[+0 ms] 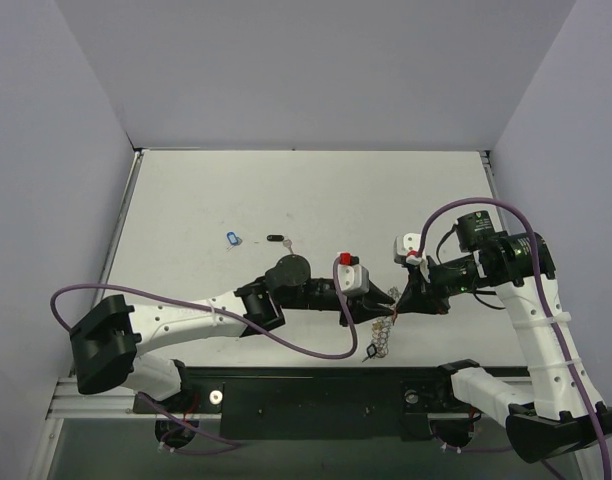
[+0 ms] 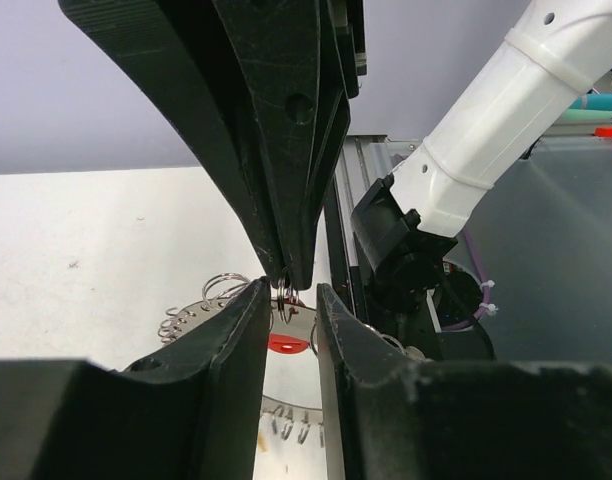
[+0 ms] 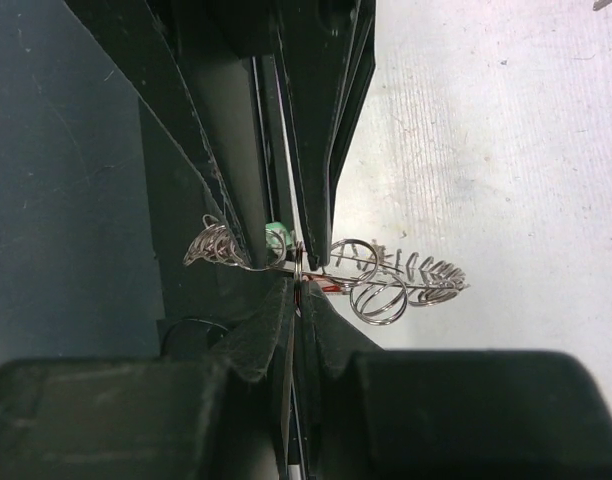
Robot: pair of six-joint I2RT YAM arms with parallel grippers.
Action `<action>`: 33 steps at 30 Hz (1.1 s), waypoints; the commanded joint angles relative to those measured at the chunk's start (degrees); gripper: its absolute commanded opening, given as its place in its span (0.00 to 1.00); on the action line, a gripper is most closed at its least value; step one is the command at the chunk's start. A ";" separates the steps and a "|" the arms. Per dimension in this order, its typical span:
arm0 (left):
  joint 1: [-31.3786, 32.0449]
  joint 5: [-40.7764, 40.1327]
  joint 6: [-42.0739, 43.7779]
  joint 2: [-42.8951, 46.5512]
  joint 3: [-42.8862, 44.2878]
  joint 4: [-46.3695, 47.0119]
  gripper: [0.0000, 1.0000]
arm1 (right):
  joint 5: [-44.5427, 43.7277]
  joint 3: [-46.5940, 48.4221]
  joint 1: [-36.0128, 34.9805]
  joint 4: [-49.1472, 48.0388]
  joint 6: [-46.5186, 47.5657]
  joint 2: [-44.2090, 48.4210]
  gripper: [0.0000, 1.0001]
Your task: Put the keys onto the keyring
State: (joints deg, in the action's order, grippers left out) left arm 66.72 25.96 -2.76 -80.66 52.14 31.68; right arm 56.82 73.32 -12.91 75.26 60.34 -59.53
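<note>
- Right gripper (image 3: 296, 290): jaws pinched shut on the rim of the large flat silver-grey metal keyring (image 3: 416, 275).
- Left gripper (image 2: 291, 290): jaws a narrow gap apart at a red plastic key head (image 2: 286, 343); hold cannot be told.
- Step, as judged: threading a key onto a wire loop; next calls for fine alignment.

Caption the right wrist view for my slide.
Right tool clamped on the keyring, its wire loops fanning to both sides.

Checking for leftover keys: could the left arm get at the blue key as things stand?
Likely yes: the blue key lies uncovered on the table, though the left gripper must first leave the keyring.
</note>
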 commanded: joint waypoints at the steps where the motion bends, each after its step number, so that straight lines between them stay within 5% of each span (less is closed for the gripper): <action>1: 0.52 0.15 -0.31 -1.07 3.32 3.47 0.32 | 4.00 0.33 -0.28 5.33 0.75 0.38 0.00; 5: 0.61 0.59 -0.22 -1.60 3.84 3.04 0.27 | 4.09 0.33 -0.28 5.33 0.75 0.64 0.00; 12: 0.61 1.64 0.04 -1.69 4.02 1.72 0.00 | 4.44 -0.02 0.07 5.16 0.66 1.25 0.00; 18: 0.61 1.03 -0.92 -0.81 3.85 0.31 0.00 | 5.76 -0.90 1.30 3.23 -1.44 2.66 0.02; 23: 0.61 -2.40 -6.01 4.27 -2.64 12.49 0.00 | 12.68 -2.39 7.71 2.96 -0.49 5.03 0.29; 33: 1.31 -11.80 -17.80 8.50 -14.87 38.00 0.00 | 22.63 -8.45 9.92 2.96 9.61 8.72 0.34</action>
State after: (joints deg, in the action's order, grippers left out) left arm 67.42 19.29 -15.33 -75.44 38.17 52.88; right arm 71.53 66.50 -3.31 75.88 64.53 -51.42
